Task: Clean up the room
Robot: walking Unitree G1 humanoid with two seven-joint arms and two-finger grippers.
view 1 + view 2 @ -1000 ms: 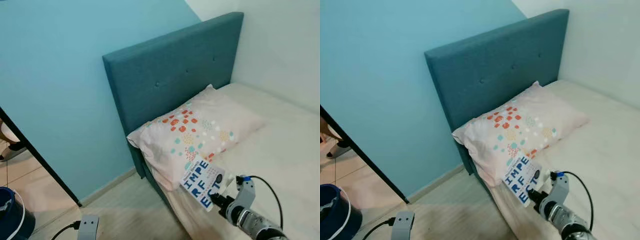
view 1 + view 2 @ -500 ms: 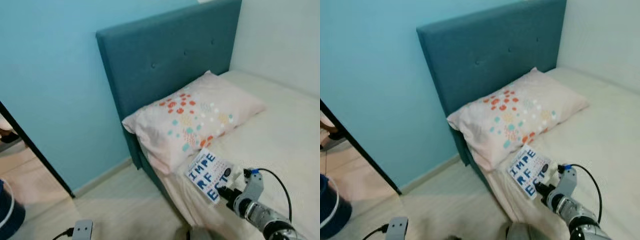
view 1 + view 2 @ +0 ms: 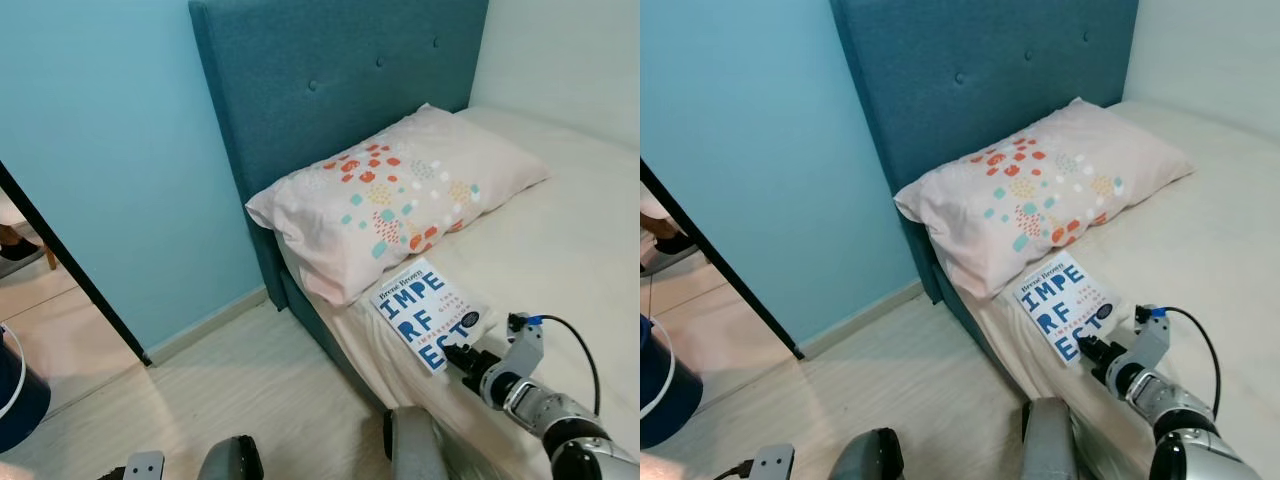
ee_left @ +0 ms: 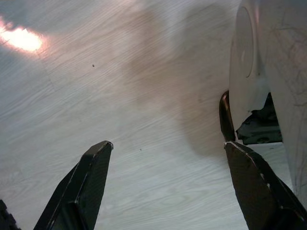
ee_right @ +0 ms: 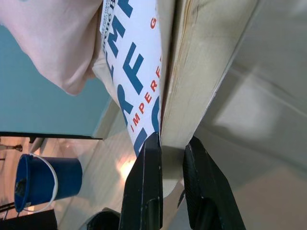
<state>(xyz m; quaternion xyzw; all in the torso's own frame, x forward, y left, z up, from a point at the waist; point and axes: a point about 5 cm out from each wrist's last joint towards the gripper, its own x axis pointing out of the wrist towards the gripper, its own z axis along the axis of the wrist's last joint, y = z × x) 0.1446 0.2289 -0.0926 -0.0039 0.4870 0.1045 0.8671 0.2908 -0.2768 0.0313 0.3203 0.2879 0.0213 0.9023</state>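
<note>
Gripping the book (image 3: 430, 312), right pincer (image 3: 462, 356) rests over bed (image 3: 560, 240).

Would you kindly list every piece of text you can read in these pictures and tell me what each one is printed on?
"IMPE / RF / ECT": large blue letters on the white cover of the book, which lies on the bed below the pillow and is pinched by the right gripper.
"IMPER...": small red letters on the same cover; the rest is cut off.
The small line along the cover's top edge reads "Brené Brown"; the dark round badge is too small to read.
</note>
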